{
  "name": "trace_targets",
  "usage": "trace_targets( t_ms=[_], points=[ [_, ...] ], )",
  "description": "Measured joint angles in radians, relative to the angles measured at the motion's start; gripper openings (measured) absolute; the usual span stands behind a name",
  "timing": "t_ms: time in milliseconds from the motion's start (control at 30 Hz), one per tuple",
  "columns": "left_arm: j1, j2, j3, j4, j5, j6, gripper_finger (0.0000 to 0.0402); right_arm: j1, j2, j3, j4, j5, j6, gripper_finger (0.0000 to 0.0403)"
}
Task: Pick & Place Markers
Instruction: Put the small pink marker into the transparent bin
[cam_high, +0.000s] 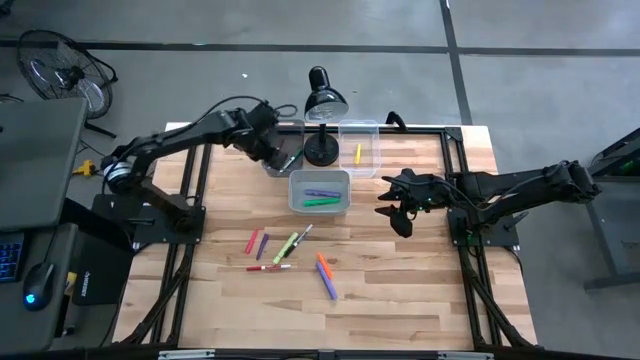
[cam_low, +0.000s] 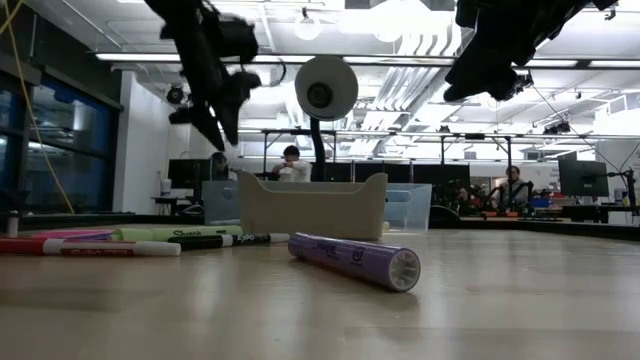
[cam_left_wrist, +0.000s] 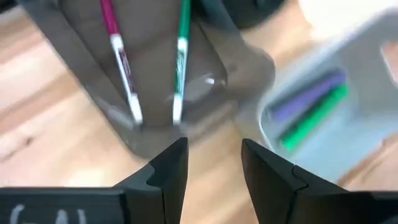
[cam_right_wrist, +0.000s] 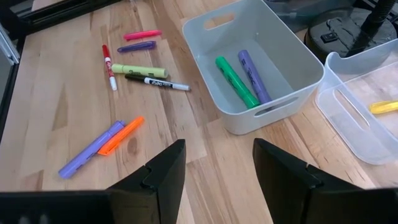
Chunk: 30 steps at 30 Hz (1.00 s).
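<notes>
Several markers lie loose on the wooden table: pink (cam_high: 251, 242), purple (cam_high: 264, 245), yellow-green (cam_high: 287, 247), black-and-white (cam_high: 303, 235), red (cam_high: 268, 267), orange (cam_high: 323, 265) and another purple (cam_high: 327, 283). A grey bin (cam_high: 296, 200) holds a purple marker (cam_right_wrist: 252, 74) and a green one (cam_right_wrist: 235, 81). My left gripper (cam_left_wrist: 214, 162) hangs open and empty above a clear bin (cam_left_wrist: 205, 87), where a pink marker (cam_left_wrist: 121, 56) and a green marker (cam_left_wrist: 181, 56) lie. My right gripper (cam_right_wrist: 217, 168) waits open and empty above the table to the right of the grey bin.
A black desk lamp (cam_high: 325, 100) stands on its round base (cam_high: 322, 150) between the clear bins at the far edge. The right clear bin (cam_high: 372, 150) holds a yellow marker (cam_high: 358, 153). Bare wood lies near the table's front edge. People sit in the room beyond.
</notes>
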Motion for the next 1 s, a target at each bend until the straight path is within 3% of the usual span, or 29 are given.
trace_targets(
  t_ms=[567, 800, 1000],
  points=[
    [-0.543, -0.056, 0.002, -0.052, -0.169, -0.339, 0.0147, 0.000, 0.000, 0.000, 0.000, -0.027, 0.039, 0.0176],
    [-0.697, -0.056, 0.002, -0.085, -0.281, -0.514, 0.0147, 0.001, 0.000, 0.000, 0.000, -0.047, 0.039, 0.0176],
    [-0.796, -0.056, -0.019, -0.132, -0.299, -0.644, 0.0147, 0.001, 0.000, 0.000, -0.016, -0.050, 0.029, 0.0176]
  ],
)
